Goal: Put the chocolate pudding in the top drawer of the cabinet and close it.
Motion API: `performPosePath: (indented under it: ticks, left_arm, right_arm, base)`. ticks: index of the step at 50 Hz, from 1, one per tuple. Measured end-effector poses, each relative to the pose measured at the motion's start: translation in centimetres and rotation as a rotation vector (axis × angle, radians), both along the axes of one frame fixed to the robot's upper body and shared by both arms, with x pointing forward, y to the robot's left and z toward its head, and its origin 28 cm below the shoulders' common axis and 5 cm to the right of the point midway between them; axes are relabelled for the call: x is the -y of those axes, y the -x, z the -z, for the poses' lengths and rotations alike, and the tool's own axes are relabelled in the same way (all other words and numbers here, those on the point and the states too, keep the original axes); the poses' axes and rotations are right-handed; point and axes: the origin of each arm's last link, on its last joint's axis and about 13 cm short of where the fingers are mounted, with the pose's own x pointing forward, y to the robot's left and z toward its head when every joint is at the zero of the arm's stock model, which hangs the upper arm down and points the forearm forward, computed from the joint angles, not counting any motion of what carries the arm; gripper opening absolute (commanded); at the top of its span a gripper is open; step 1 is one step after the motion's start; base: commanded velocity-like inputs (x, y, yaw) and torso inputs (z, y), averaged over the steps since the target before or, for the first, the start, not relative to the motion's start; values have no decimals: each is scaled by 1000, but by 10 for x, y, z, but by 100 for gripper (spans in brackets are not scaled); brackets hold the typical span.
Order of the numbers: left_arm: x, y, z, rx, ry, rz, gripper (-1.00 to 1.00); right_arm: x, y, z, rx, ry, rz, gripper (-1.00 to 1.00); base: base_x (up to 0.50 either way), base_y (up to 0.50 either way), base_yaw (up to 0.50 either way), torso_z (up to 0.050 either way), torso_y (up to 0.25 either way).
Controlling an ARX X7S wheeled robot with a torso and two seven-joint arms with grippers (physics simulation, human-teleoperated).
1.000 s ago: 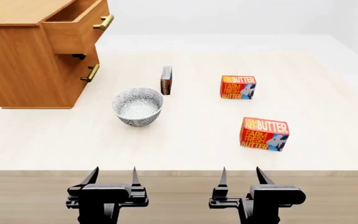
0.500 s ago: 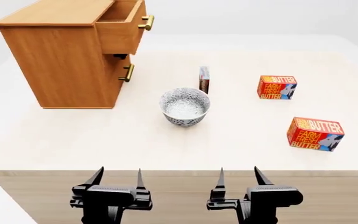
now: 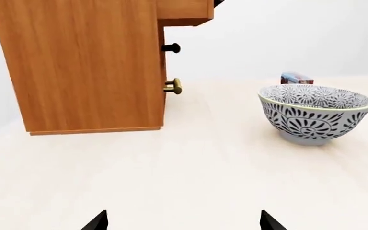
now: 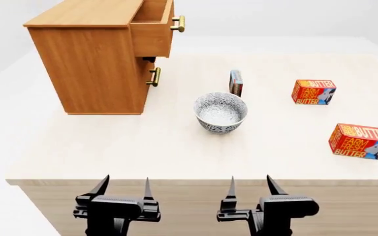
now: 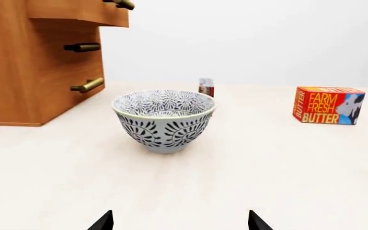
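We see the cabinet (image 4: 97, 59), a light brown wood-grain box with a flat top, standing at ten o'clock on the pale, faintly grained worktop (image 4: 110, 147). Its top drawer (image 4: 155, 30) juts out open, a brass bar handle on its front. The chocolate pudding (image 4: 236, 82), a thin rectangular carton, stands upright on edge just beyond the bowl (image 4: 220, 112), at twelve o'clock from it and well apart from the cabinet. The bowl is round and glossy, patterned in dark blue on white. Two red-orange butter boxes (image 4: 314, 92) sit toward two and three o'clock. Our left hand (image 4: 123, 189) and right hand (image 4: 249, 187) hover before the worktop's near edge, each with its dark pointed fingers spread apart, holding nothing.
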Motion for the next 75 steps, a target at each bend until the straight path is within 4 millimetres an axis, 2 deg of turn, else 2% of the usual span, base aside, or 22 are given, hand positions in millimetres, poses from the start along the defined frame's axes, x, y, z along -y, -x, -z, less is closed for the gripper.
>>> performPosePath:
  ticks: [24,48,75]
  left_arm:
    - [-2,-1,-25,66,-8,12,100]
    - [-8,1,-86,163,-57,51,100]
    - [-9,8,-102,202,-68,75,100]
  right_arm:
    - [2,2,-18,37,21,-4,100]
    - [3,3,-56,127,53,-28,100]
    - [1,7,-73,194,51,-68,100]
  base:
    - [0,23,0,0,0]
    - [4,0,0,0,0]
    - [111,0,0,0,0]
